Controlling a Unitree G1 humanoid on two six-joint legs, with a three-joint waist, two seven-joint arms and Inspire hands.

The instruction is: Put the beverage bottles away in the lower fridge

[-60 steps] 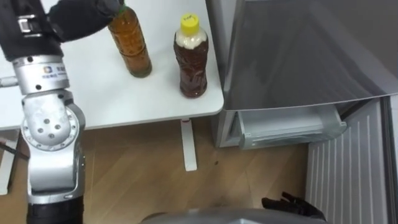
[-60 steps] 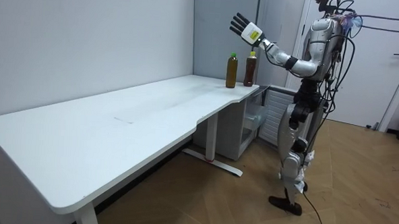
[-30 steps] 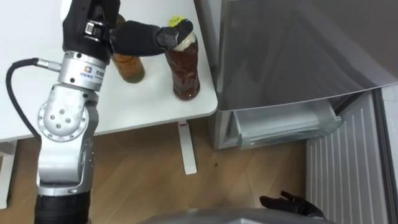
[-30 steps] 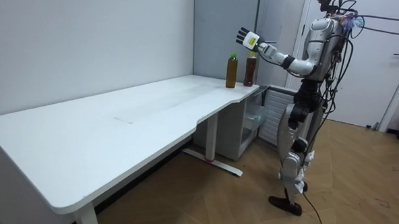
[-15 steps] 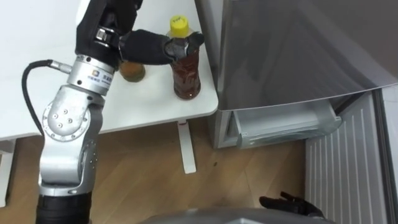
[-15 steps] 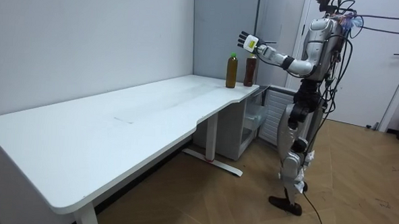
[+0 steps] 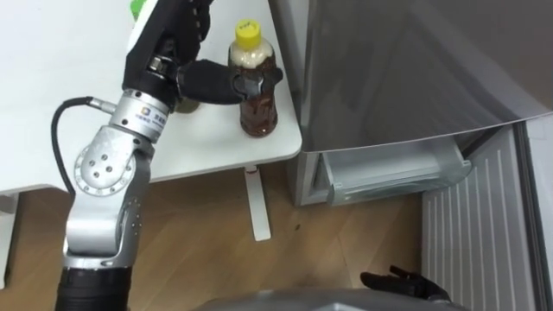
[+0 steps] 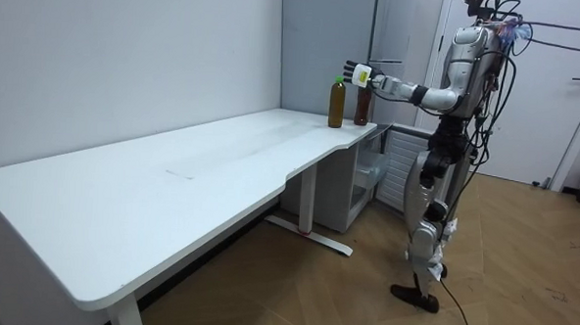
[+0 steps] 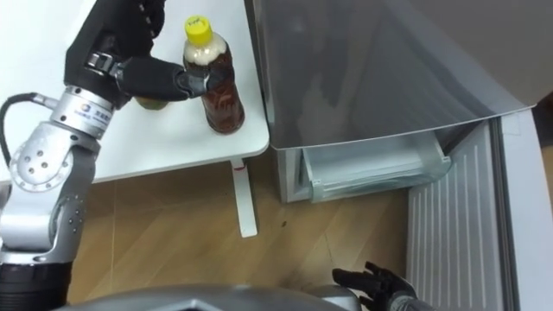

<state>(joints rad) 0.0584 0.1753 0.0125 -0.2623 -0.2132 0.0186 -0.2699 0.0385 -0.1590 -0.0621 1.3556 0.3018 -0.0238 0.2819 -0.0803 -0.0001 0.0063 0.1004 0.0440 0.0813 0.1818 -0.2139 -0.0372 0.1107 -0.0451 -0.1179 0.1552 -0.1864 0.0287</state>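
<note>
Unclenched left hand [image 7: 186, 65] lays thumb across yellow-capped bottle [image 7: 258, 108] between green-capped bottle [image 7: 136, 7] and fridge [image 7: 406, 69].

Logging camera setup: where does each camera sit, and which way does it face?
Left eye view: on the robot's head, facing down at the white desk, yellow-capped bottle and grey fridge; left arm, left hand at the bottle, right hand at the bottom edge.
Right eye view: same head, slightly aside, same downward look, same hands.
Room view: standing off past the desk's other end, facing along it to the whole robot.
Shared: all three see that bottle with the left hand at it.
</note>
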